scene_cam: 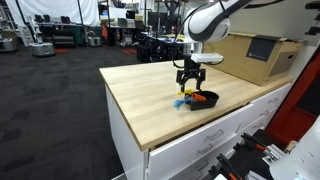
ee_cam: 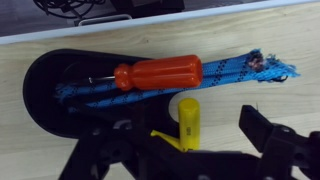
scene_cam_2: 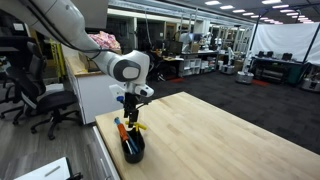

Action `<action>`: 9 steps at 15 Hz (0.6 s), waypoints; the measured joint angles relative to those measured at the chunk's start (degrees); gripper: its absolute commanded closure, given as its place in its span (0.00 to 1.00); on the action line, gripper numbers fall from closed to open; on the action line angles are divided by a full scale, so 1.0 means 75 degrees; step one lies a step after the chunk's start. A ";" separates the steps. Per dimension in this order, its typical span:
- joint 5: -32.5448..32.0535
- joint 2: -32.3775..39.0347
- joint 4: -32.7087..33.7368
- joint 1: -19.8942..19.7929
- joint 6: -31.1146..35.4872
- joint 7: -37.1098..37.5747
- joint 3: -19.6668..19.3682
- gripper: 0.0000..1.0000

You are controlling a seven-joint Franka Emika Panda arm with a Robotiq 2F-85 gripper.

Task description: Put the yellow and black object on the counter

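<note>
The yellow and black object [ee_cam: 188, 122] is a short yellow cylinder with a thin yellow clip. It rests in the black bowl [ee_cam: 45, 85], with its yellow end sticking out over the rim. Its lower end and black part are hidden behind my gripper. My gripper [ee_cam: 185, 145] is open, with its fingers spread wide on either side of the object and not touching it. In both exterior views my gripper [scene_cam: 191, 78] [scene_cam_2: 131, 110] hangs over the bowl [scene_cam: 200, 100] [scene_cam_2: 133, 150] with a bit of yellow [scene_cam: 180, 96] [scene_cam_2: 137, 125] below it.
The bowl also holds an orange-handled screwdriver [ee_cam: 155, 73] and a blue rope [ee_cam: 225, 68] that spills over the rim onto the wood. A brown cardboard box [scene_cam: 255, 52] stands on the counter behind the bowl. The counter edge [scene_cam_2: 105, 150] is close to the bowl.
</note>
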 measured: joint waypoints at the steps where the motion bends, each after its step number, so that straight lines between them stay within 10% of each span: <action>1: 0.0000 0.0048 0.0034 0.0000 -0.0043 0.0000 -0.0006 0.40; 9: 0.0001 0.0186 0.0185 0.0000 -0.0305 0.0000 -0.0021 0.97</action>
